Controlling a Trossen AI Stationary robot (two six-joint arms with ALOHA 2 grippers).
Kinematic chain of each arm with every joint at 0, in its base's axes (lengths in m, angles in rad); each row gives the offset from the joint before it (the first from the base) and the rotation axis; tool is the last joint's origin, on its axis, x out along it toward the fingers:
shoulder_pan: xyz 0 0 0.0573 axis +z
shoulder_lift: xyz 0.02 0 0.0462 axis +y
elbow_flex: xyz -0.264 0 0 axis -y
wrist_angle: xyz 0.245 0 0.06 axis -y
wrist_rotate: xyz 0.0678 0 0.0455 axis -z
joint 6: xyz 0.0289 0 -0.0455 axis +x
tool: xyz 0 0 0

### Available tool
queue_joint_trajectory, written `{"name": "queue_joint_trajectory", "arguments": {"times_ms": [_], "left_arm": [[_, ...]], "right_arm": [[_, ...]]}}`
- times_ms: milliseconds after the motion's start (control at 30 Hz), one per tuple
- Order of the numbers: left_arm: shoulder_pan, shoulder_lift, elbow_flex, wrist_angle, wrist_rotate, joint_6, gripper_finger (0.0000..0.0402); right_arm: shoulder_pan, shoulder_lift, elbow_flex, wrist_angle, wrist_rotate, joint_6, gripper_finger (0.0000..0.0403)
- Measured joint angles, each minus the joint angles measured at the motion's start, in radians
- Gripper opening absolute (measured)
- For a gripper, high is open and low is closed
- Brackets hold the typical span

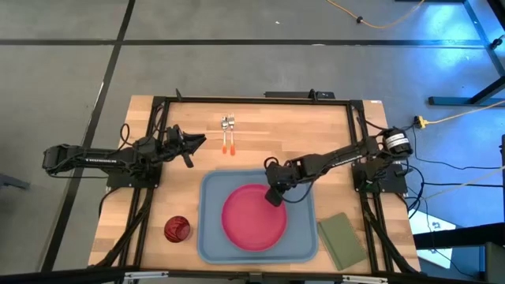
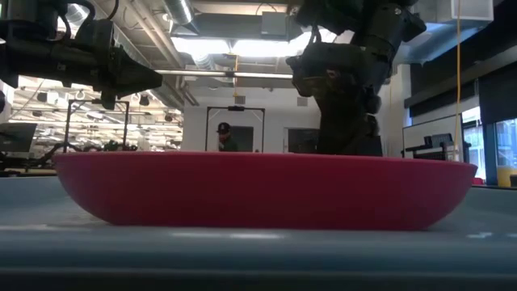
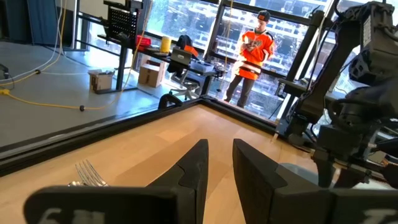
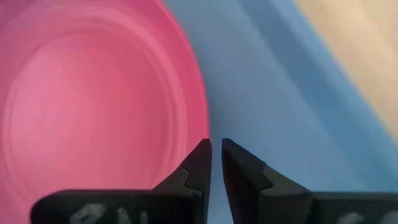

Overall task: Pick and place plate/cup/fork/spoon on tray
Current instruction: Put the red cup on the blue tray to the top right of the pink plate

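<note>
The pink-red plate (image 1: 254, 217) lies flat inside the light blue tray (image 1: 207, 237) at the table's near middle, and it fills the low view (image 2: 258, 190). My right gripper (image 1: 274, 197) is over the plate's far right rim, pointing down with its fingers almost together (image 4: 216, 144). The dark red cup (image 1: 177, 229) stands on the table left of the tray. The fork and spoon (image 1: 228, 132) lie side by side near the far edge, and the fork's tines show in the left wrist view (image 3: 90, 171). My left gripper (image 1: 201, 142) hovers just left of them, its fingers close together and empty (image 3: 219, 146). My right gripper points down at the plate's far right rim (image 4: 202, 118), with its fingertips at the rim's outer edge over the tray floor. Nothing shows between the fingers. I cannot tell whether they touch the plate.
An olive-green pad (image 1: 341, 239) lies on the table right of the tray. A black frame (image 1: 252, 100) runs along the table's far and side edges. Bare wood lies between the utensils and the tray. People stand in the room beyond the table.
</note>
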Motion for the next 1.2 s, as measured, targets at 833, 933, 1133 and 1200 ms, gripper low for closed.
{"name": "queue_joint_trajectory", "arguments": {"times_ms": [833,933,1133,1200], "left_arm": [[-0.283,0.036,0.295,-0.331,0.332,-0.068,0.0066],[-0.381,0.087,0.428,-0.579,0.29,-0.051,0.0066],[-0.531,0.219,0.616,-0.88,0.221,-0.216,0.0066],[-0.571,0.265,0.658,-0.942,0.199,-0.314,0.0066]], "right_arm": [[-0.006,-0.002,0.332,-0.656,0.73,0.02,0.0033],[0.009,-0.002,0.331,-0.831,0.74,0.22,0.0033],[0.046,-0.002,0.271,-0.96,0.74,0.418,0.0033],[0.056,-0.002,0.245,-0.958,0.74,0.429,0.0033]]}}
